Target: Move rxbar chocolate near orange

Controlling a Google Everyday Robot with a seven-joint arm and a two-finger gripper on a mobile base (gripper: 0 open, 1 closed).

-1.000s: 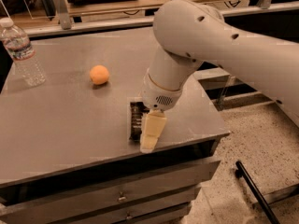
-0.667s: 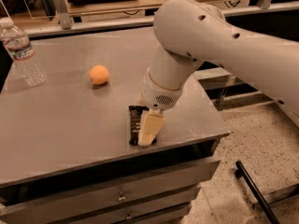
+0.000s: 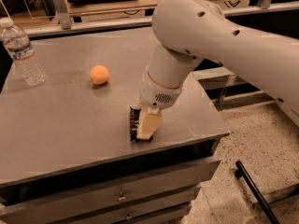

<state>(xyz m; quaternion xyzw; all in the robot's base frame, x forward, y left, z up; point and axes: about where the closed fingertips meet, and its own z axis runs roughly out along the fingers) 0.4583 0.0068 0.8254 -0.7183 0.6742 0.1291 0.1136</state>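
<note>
- Rxbar chocolate (image 3: 133, 123) lay flat on the grey table (image 3: 65, 125), close to the front edge and right of the table's middle; we saw only a dark strip of its wrapper along the left side.
- We found the gripper (image 3: 143, 132) lowered straight onto the bar, its cream-coloured end covering most of the wrapper and seemingly touching it.
- We could not tell whether the gripper was clamped on the bar or loose around it, since the bar's far side was hidden.
- We saw the white arm (image 3: 205, 31) come in from the upper right and bend down over the table to the gripper.
- We noted the orange (image 3: 99, 74) resting on the table farther back and to the left of the bar, apart from it, with bare tabletop between them.
- We saw a clear water bottle (image 3: 21, 50) standing upright near the table's back left corner, well apart from the orange.
- We noticed drawers (image 3: 121, 197) below the tabletop, and a black rod (image 3: 252, 188) lying on the speckled floor at the lower right.
</note>
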